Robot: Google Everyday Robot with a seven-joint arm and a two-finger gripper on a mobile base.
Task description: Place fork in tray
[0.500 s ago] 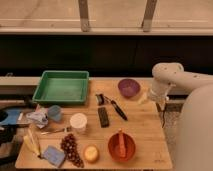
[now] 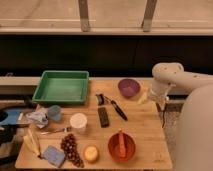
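Note:
The fork (image 2: 55, 131) is a slim silvery piece lying flat near the table's front left, just left of the white cup (image 2: 78, 121). At the back left of the table sits the green tray (image 2: 62, 86), with nothing in it. My white arm reaches in from the right. Its gripper (image 2: 156, 97) hangs over the table's right edge, next to the purple bowl (image 2: 129, 87) and far from the fork. The gripper is open and holds nothing.
A black-handled utensil (image 2: 115, 107) and a black bar (image 2: 103, 116) lie mid-table. An orange bowl (image 2: 121, 146) with an orange utensil, grapes (image 2: 70, 148), a yellow fruit (image 2: 91, 153), a blue pad (image 2: 52, 155) and a banana (image 2: 32, 142) crowd the front, and a blue cup (image 2: 54, 113) sits at the middle left.

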